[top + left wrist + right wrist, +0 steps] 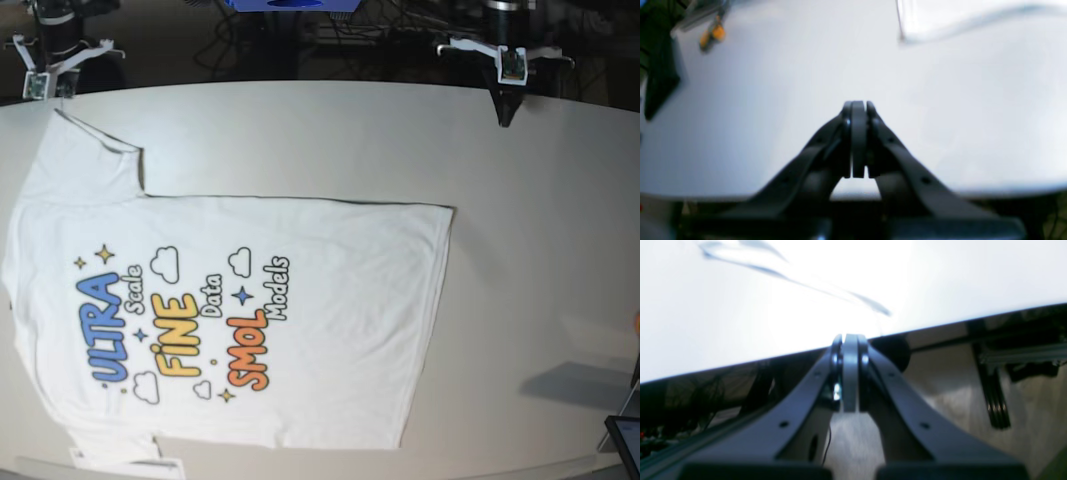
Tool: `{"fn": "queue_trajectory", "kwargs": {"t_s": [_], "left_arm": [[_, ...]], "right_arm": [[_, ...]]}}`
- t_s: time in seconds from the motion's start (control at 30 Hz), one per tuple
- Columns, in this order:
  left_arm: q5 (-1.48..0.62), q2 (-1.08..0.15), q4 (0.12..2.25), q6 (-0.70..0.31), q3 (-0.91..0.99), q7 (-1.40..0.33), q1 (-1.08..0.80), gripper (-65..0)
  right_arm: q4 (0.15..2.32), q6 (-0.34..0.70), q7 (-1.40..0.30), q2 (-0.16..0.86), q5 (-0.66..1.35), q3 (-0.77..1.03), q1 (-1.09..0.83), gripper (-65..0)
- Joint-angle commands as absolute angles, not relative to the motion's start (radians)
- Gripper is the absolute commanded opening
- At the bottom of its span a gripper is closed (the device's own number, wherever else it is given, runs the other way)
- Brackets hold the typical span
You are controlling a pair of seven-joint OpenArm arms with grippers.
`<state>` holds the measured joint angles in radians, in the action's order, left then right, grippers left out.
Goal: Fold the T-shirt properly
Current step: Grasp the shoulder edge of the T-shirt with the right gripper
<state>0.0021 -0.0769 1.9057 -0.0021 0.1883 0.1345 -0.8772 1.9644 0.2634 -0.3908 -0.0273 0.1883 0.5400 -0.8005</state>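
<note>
T-shirt: flat, print up, on left half of counter
Left gripper: jaws together, holding nothing, above bare counter
Right gripper: jaws together, empty, at counter edge

White table with tangled dark cables behind its far edge

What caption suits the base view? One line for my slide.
Printed T-shirt lies flat, print up, on the white table.

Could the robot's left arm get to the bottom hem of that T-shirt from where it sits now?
Probably yes. The left gripper, shut, hangs at the table's far edge; only bare tabletop lies between it and the T-shirt's hem.
</note>
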Motion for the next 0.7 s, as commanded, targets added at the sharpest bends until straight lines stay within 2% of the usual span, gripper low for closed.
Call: {"fn": "queue_trajectory", "kwargs": {"t_s": [0.0, 0.17, 0.33, 0.4, 0.57, 0.67], "left_arm": [[0.007, -0.088, 1.929, 0.004, 0.193, 0.130, -0.871, -65.0], [0.001, -0.116, 1.931, 0.004, 0.191, 0.013, -0.782, -64.8], [0.001, -0.119, 1.929, 0.004, 0.191, 0.012, -0.745, -64.8], [0.001, -0.119, 1.926, 0.004, 0.191, 0.012, -0.733, -64.8], [0.001, -0.119, 1.926, 0.004, 0.193, 0.012, -0.728, -64.8], [0.001, -0.119, 1.920, 0.004, 0.193, 0.010, -0.719, -64.8]], "right_arm": [[1.979, 0.274, -0.394, -0.019, 0.194, 0.570, -0.789, -65.0], [1.982, 0.351, -0.430, -0.022, 0.194, 0.630, -0.699, -64.9], [1.982, 0.406, -0.478, -0.022, 0.199, 0.657, -0.653, -63.0], [1.982, 0.441, -0.513, -0.022, 0.200, 0.659, -0.634, -56.1], [1.982, 0.527, -0.573, -0.038, 0.282, 0.693, -0.610, -31.8], [1.979, 0.568, -0.630, -0.048, 0.404, 0.782, -0.578, -24.8]]}}
